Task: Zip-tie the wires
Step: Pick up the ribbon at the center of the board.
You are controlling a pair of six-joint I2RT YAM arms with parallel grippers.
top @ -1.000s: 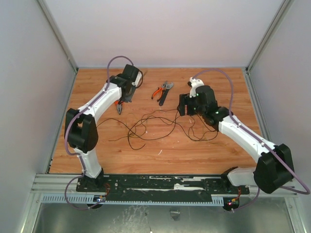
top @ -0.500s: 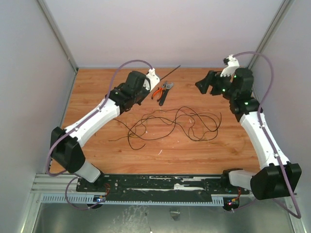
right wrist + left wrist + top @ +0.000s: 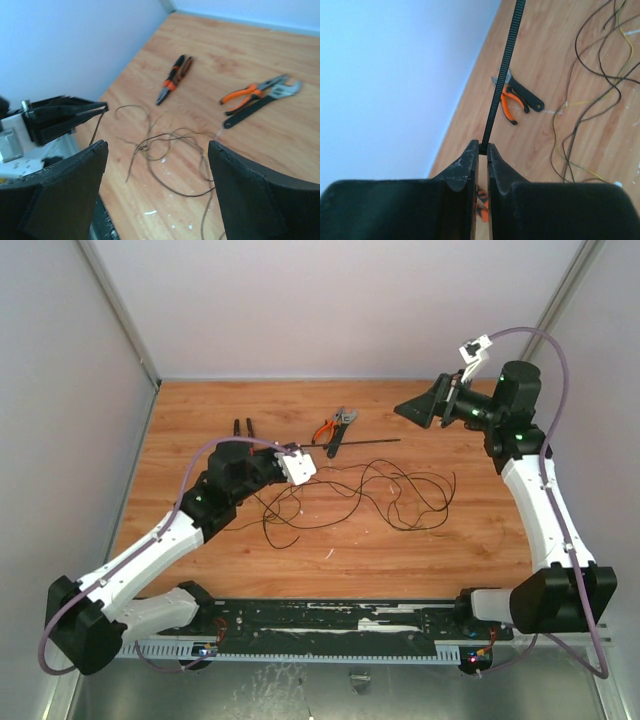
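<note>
The zip tie (image 3: 366, 443) is a straight black strip; my left gripper (image 3: 303, 454) is shut on one end and holds it over the table, pointing right past the tools. In the left wrist view the ribbed zip tie (image 3: 502, 75) rises from the closed tips of my left gripper (image 3: 483, 148). The wires (image 3: 362, 494) lie in loose loops on the middle of the table, just right of that gripper; they also show in the wrist views (image 3: 592, 95) (image 3: 165, 142). My right gripper (image 3: 414, 409) is open, empty and raised at the back right, looking down over the wires (image 3: 156, 167).
Orange-handled pliers (image 3: 324, 428) and a black wrench (image 3: 339, 435) lie at the back centre. A second pair of pliers (image 3: 242, 428) lies at the back left, also in the right wrist view (image 3: 174, 79). White walls close in the wooden table (image 3: 460, 540).
My left arm has swung from the back of the table toward the near middle, carrying the zip tie, which now points right. My right gripper has moved a little farther back and up.
</note>
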